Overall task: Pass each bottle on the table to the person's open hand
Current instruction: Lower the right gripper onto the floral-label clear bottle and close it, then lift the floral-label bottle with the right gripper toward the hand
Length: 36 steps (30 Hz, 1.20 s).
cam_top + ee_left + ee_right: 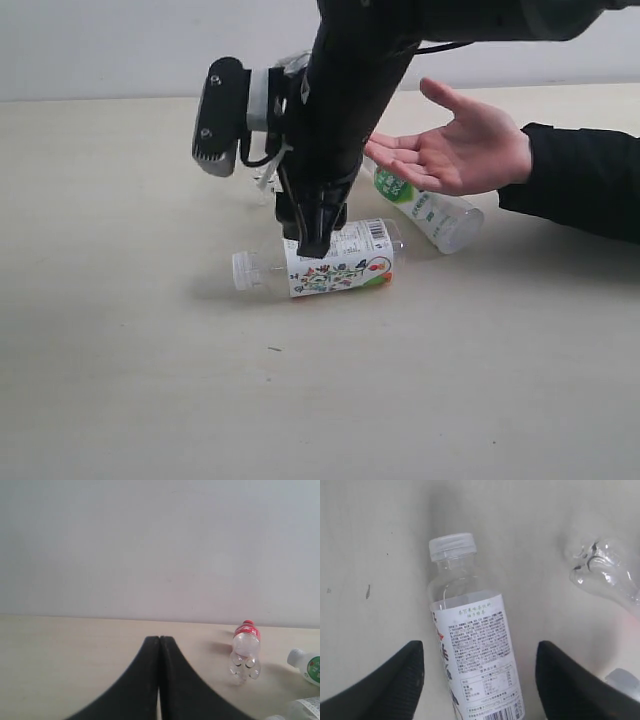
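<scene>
Exterior: slightly raised, close in, facing across the worktop (120, 400) toward the pale wall (100, 50).
Left wrist: low and level, looking past the left pincer (159, 639) to that wall.
Right wrist: close, pointed down at the floral-label bottle (476, 645).
Shared: exterior and right wrist both show that bottle.

Black arm (350, 100), black-and-silver wrist module (222, 118), thin black cable (440, 46), tapered black fingers (385, 685)

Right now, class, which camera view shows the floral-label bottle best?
The exterior view: the floral-label bottle lies on its side, visible cap to base. The right wrist view shows only its cap and printed label between the open right pincer. The left wrist view shows no sure part.
</scene>
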Tool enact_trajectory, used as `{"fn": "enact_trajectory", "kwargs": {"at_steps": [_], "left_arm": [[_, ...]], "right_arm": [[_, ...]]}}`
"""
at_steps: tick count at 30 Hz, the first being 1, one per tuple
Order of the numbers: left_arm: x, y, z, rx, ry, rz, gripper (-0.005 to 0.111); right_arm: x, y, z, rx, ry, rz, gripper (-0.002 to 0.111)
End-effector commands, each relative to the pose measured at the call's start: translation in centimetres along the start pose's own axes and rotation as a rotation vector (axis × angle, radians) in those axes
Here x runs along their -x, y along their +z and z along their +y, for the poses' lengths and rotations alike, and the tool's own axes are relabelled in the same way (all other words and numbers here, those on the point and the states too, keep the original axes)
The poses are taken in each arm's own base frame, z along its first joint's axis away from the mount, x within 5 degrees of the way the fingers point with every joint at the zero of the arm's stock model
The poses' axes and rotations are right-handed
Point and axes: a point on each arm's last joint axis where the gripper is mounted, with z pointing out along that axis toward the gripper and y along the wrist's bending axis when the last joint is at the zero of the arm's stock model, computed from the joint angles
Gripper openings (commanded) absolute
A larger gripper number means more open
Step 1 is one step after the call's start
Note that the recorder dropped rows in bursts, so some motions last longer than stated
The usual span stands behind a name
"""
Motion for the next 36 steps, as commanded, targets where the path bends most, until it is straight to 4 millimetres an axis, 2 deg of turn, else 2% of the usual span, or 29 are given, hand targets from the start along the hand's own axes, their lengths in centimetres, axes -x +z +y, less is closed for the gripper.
{"fn": "enact_trajectory", "kwargs": {"at_steps": [1,5,11,18,30,36], "left_arm": [[0.0,0.0,0.0,0.001,0.005,-0.007,0.0],[0.0,0.0,0.0,0.001,0.005,-0.007,0.0],[0.0,0.0,0.0,0.001,0.005,-0.007,0.0],[0.0,0.0,0.0,0.001,0.005,-0.007,0.0],[0.0,0.0,0.0,0.001,0.005,-0.007,0.0],[0.0,0.0,0.0,0.001,0.005,-0.007,0.0]], "right_arm": [[0.8,1.5,0.6,-0.02,-0.088,0.036,0.063],[0.9,3.2,1.0,-0.01,-0.13,0.077,0.068],[0.5,5.5,1.2,0.017,-0.138,0.125,0.069],[-0.2,6.6,0.6,-0.039,-0.134,0.206,0.073],[-0.6,9.1,0.8,-0.025,-0.165,0.236,0.075],[-0.4,9.5,0.7,-0.043,-0.156,0.214,0.075]]}}
